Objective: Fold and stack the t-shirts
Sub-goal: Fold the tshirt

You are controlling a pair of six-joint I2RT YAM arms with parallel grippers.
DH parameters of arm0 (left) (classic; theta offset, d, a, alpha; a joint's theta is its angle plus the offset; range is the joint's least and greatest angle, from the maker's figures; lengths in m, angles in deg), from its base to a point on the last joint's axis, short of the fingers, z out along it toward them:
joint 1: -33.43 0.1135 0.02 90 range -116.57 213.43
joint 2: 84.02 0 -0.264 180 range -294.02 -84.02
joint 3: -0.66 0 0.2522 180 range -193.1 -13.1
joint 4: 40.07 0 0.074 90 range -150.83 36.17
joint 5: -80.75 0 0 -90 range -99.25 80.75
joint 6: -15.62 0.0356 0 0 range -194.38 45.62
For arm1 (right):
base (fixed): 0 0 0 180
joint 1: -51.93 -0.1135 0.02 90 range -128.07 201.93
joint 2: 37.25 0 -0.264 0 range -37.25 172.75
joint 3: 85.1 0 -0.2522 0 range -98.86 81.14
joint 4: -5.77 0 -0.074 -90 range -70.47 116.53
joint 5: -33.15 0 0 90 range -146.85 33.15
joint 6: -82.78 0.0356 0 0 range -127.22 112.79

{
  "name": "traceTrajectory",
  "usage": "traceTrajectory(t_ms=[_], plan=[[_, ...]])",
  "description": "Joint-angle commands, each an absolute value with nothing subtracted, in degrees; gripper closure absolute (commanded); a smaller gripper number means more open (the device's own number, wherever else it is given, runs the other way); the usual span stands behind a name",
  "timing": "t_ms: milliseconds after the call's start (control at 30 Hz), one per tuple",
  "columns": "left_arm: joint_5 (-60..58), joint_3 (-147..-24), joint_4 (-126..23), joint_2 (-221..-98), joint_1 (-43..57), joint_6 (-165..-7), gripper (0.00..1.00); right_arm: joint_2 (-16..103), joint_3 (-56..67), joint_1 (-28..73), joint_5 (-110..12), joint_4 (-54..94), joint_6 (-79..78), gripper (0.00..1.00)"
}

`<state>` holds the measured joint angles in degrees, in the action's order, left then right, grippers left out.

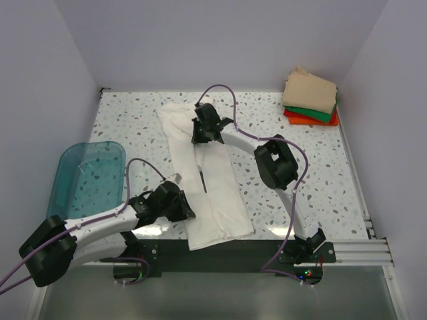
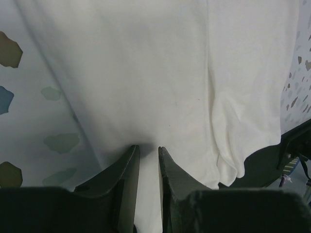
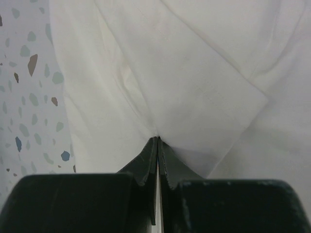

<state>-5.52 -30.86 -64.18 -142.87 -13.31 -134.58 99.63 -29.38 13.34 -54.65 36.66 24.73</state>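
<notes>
The white t-shirt (image 1: 207,183) lies as a long folded strip down the middle of the table, with a thin dark mark (image 1: 202,179) on it. My right gripper (image 1: 202,133) is shut on a pinch of its cloth near the far end; in the right wrist view the closed jaws (image 3: 158,139) grip a fold of the white t-shirt (image 3: 194,73). My left gripper (image 1: 184,205) is at the strip's left edge near the front; its fingers (image 2: 148,148) stand narrowly apart with white cloth (image 2: 170,73) between them. Folded tan (image 1: 309,90), green (image 1: 313,113) and orange-red (image 1: 301,120) tees are stacked at the back right.
A translucent teal bin (image 1: 90,177) stands at the left, just beyond the left arm. White walls close in the speckled table (image 1: 313,173) on three sides. A dark strip and a metal rail (image 1: 353,250) run along the front edge.
</notes>
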Motion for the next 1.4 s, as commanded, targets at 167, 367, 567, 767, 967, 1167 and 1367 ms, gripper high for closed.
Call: traceTrajectory(t_ms=[167,367,567,767,967,1167,1367], plan=[[-3.8,-30.1,-69.2,-141.2,-14.3,-131.9,0.73,100.1,-34.6,13.4,-57.6,37.8,22.1,0.96],[-4.6,-33.0,-71.6,-139.7,-14.3,-130.8,0.7,97.8,-35.4,13.4,-55.7,37.5,21.5,0.76],[-5.9,-37.3,-73.9,-137.6,-14.2,-130.0,0.67,91.8,-31.6,13.5,-56.4,37.2,20.8,0.66],[-8.6,-41.6,-77.6,-137.2,-14.2,-129.0,0.64,88.4,-28.1,14.5,-58.7,38.6,21.4,0.64],[-11.0,-42.7,-79.8,-136.4,-13.9,-129.7,0.62,89.5,-27.3,15.2,-59.5,40.1,21.4,0.55],[-11.2,-42.8,-80.6,-135.8,-13.9,-129.7,0.62,91.6,-28.8,15.5,-60.3,42.1,21.7,0.54],[-11.3,-42.8,-80.8,-135.3,-13.9,-129.9,0.61,95.3,-31.7,15.5,-60.5,43.1,21.8,0.54]])
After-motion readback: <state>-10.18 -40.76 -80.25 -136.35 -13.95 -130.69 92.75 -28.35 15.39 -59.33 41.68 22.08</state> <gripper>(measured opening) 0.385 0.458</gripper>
